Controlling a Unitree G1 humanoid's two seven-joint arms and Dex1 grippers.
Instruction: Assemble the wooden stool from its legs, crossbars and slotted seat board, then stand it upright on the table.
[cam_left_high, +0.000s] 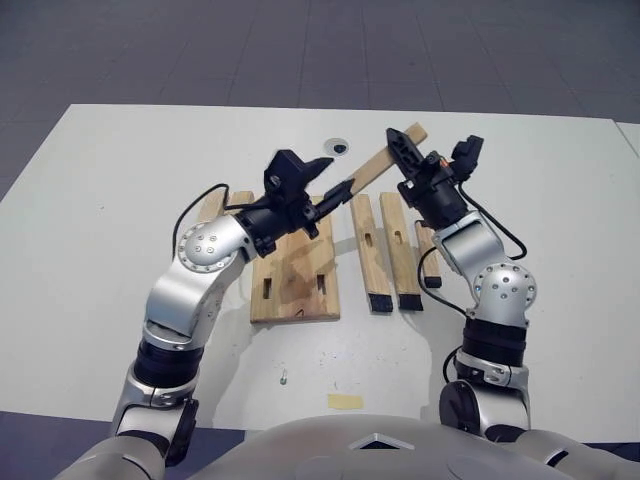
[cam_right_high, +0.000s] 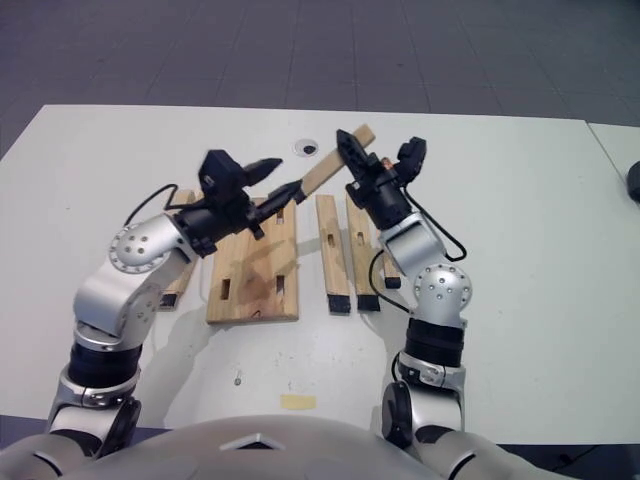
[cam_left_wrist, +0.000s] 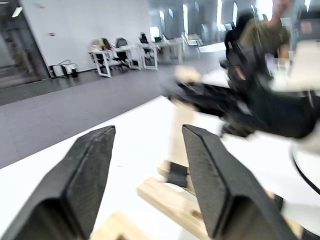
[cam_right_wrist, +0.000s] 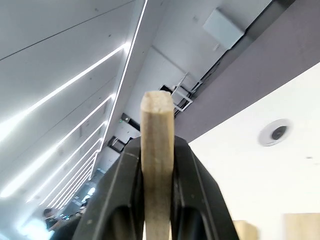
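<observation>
Wooden leg (cam_left_high: 372, 168) tilted, black end low, clamped by right gripper (cam_left_high: 398, 148).

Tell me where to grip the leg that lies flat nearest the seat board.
Grip its middle from straight above, closing across the narrow width: the leg lies flat, with gaps to the seat board and the neighbouring leg. Probably avoid the black-capped end.

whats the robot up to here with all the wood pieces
It's partway through building a stool. The right gripper is shut on a wooden leg, held tilted above the table. The left gripper is open, near that leg's lower end, over the slotted seat board, which lies flat. More legs lie flat beside the board.
</observation>
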